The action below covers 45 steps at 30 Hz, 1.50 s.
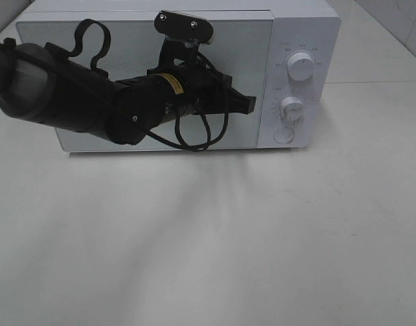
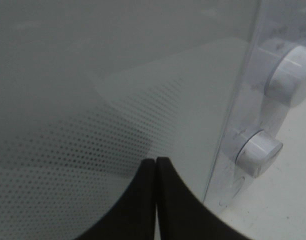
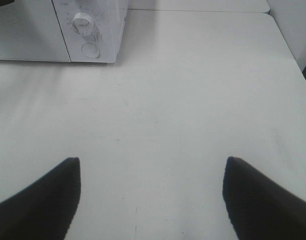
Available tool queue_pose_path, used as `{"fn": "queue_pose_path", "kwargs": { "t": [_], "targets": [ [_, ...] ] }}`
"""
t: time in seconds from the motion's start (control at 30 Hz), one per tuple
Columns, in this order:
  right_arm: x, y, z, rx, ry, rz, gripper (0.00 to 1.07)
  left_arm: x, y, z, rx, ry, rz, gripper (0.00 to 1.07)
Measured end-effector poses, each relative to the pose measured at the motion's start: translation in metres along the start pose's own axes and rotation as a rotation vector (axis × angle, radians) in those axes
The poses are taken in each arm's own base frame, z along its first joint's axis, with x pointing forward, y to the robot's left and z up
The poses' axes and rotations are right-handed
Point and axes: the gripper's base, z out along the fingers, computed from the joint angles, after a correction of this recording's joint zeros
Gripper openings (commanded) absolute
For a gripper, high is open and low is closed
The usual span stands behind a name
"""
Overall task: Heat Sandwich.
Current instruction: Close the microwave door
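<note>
The sandwich is out of view. A white microwave [image 1: 300, 27] stands at the back of the table with its door [image 1: 52, 47] closed. My left gripper [image 1: 251, 104] is shut and empty, its tips held close to the right edge of the door, just left of the control panel. In the left wrist view the two black fingers [image 2: 143, 200] press together, and the left gripper [image 2: 156, 160] sits right in front of the dotted door glass [image 2: 93, 125]. My right gripper [image 3: 152, 160] stands open over bare table, with nothing between its fingers.
The control panel carries an upper knob [image 1: 301, 68], a lower knob [image 1: 291, 106] and a round button [image 1: 283, 135]. The left arm [image 1: 72, 102] stretches across the door front. The white table [image 1: 208, 238] spreads in front; the microwave [image 3: 93, 25] lies far from the right gripper.
</note>
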Motion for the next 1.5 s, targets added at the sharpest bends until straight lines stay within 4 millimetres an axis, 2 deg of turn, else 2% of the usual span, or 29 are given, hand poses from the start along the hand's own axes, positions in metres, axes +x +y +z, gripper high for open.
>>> {"fn": "queue_pose_path", "kwargs": {
  "t": [0.7, 0.87, 1.07, 1.2, 1.4, 1.5],
  "targets": [
    [0.0, 0.0, 0.0, 0.0, 0.0, 0.0, 0.75, 0.001, -0.001, 0.001, 0.001, 0.006, -0.003, 0.0],
    [0.0, 0.0, 0.0, 0.0, 0.0, 0.0, 0.75, -0.004, -0.002, -0.002, 0.003, 0.029, -0.014, 0.0],
    [0.0, 0.0, 0.0, 0.0, 0.0, 0.0, 0.75, -0.017, -0.004, -0.009, 0.002, 0.029, -0.043, 0.0],
    [0.0, 0.0, 0.0, 0.0, 0.0, 0.0, 0.75, -0.017, -0.008, -0.011, 0.01, 0.036, -0.043, 0.0],
    [0.0, 0.0, 0.0, 0.0, 0.0, 0.0, 0.75, 0.0, -0.018, -0.027, 0.033, 0.108, -0.028, 0.0],
    [0.0, 0.0, 0.0, 0.0, 0.0, 0.0, 0.75, 0.001, -0.019, -0.038, 0.037, 0.119, -0.025, 0.0]
  ]
}}
